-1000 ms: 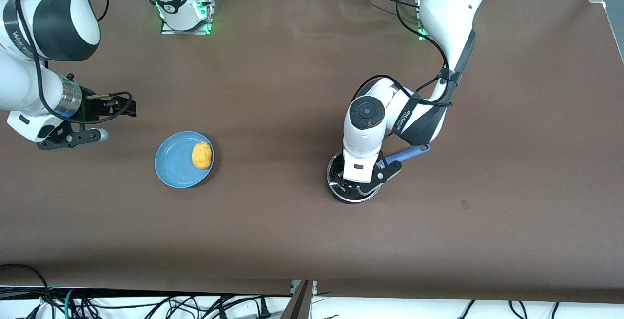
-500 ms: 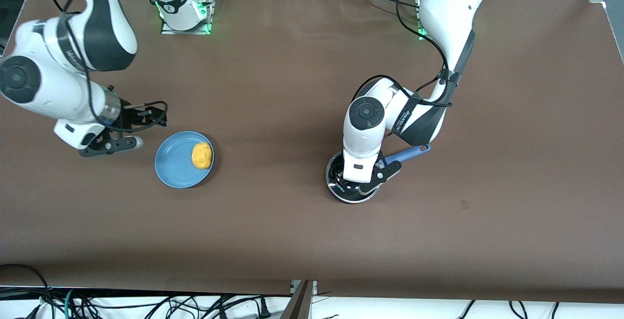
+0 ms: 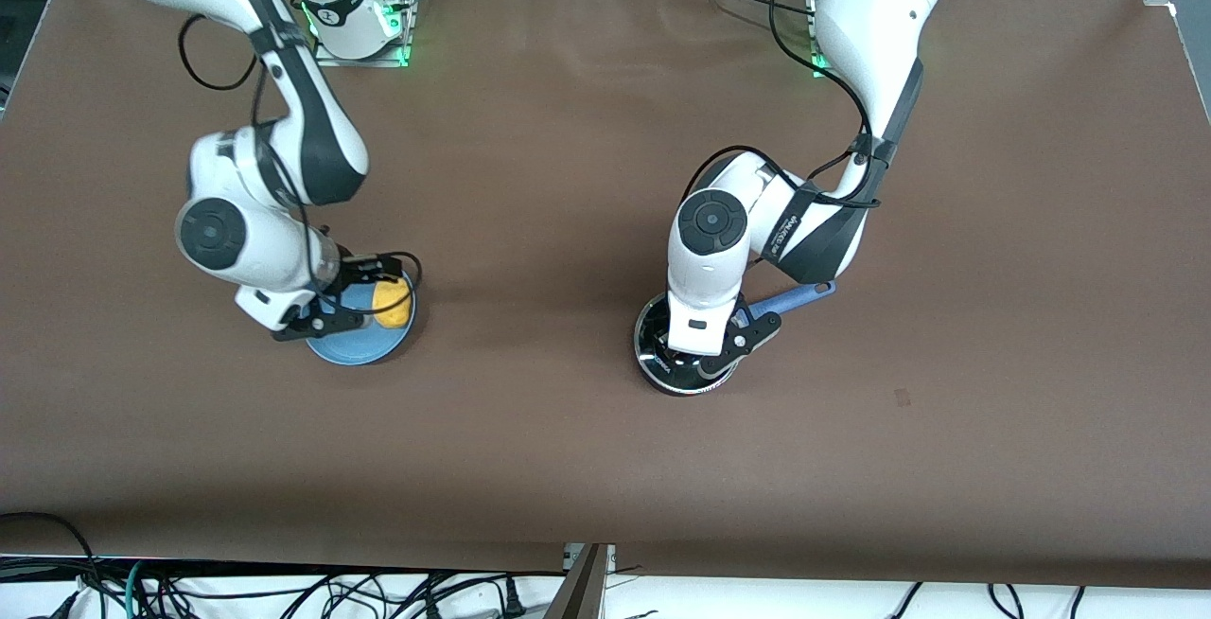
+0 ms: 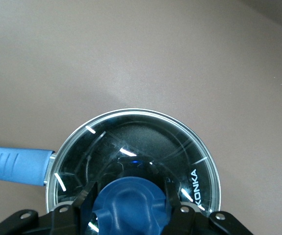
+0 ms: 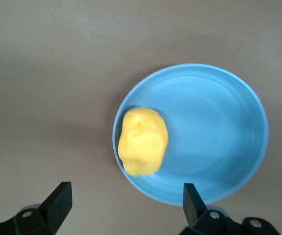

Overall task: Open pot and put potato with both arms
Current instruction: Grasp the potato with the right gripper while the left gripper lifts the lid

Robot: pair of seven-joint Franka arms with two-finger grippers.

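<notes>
Both my claws are down at the work, one over the pot, one over the potato.

Front view: my left gripper (image 3: 702, 354) sits on the lidded pot (image 3: 683, 359) mid-table (blue handle toward my left arm's end); my right gripper (image 3: 364, 302) hangs over the blue plate (image 3: 359, 346) holding the potato (image 3: 392, 305). Left wrist view: my fingers (image 4: 87, 198) are clamped on the lid's blue knob (image 4: 131, 205). Right wrist view: my right fingers (image 5: 58, 198) stand wide apart, the potato at the plate's rim.

Left pincer (image 4: 129, 208) lowered, fingers (image 4: 85, 195) closed, right pincer (image 5: 126, 198) hovering, fingers spread wide
</notes>
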